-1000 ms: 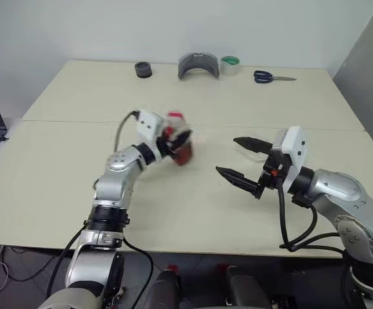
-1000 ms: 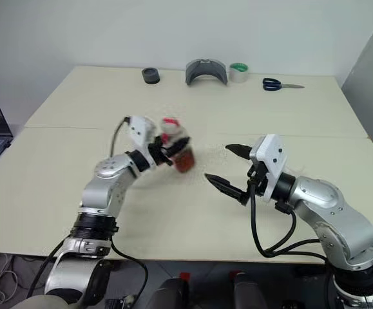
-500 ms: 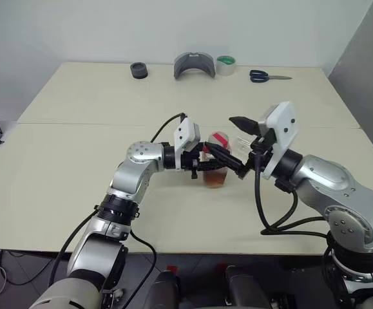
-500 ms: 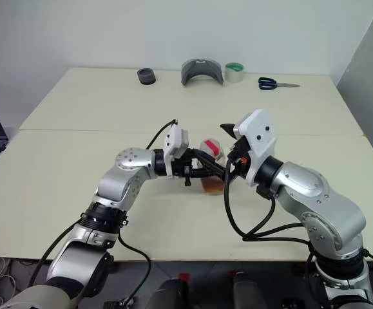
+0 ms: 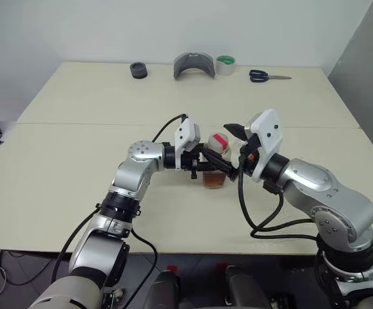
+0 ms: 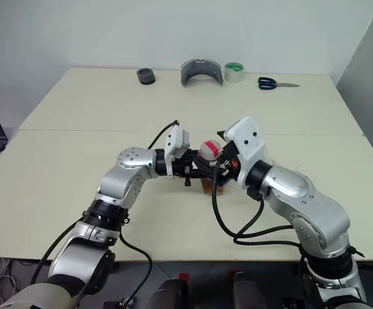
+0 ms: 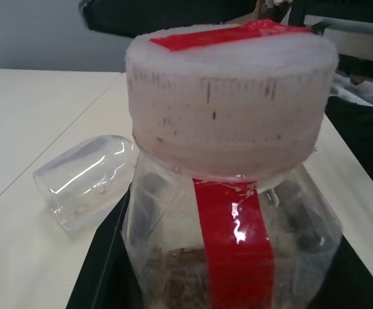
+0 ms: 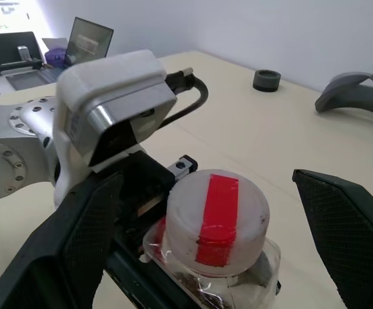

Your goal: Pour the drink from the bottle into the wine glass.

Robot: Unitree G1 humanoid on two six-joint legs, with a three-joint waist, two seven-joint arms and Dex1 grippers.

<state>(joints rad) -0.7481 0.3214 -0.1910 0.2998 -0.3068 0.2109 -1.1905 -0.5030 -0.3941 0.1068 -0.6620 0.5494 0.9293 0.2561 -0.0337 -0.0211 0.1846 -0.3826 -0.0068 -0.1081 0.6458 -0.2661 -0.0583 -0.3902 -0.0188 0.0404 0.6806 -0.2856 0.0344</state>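
The left claw [image 5: 213,165] is grasping the bottle [image 8: 215,248] upright; the right claw [image 8: 215,212], released, stands around its cap [image 7: 231,96].

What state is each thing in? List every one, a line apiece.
bottle: upright, gripped by the left gripper
cap: on the bottle
drink: all in the bottle, none poured
wine glass: lying on its side on the table, empty
left gripper: shut on the bottle
right gripper: open, a finger either side of the cap
scissors: closed
laptop: lid open
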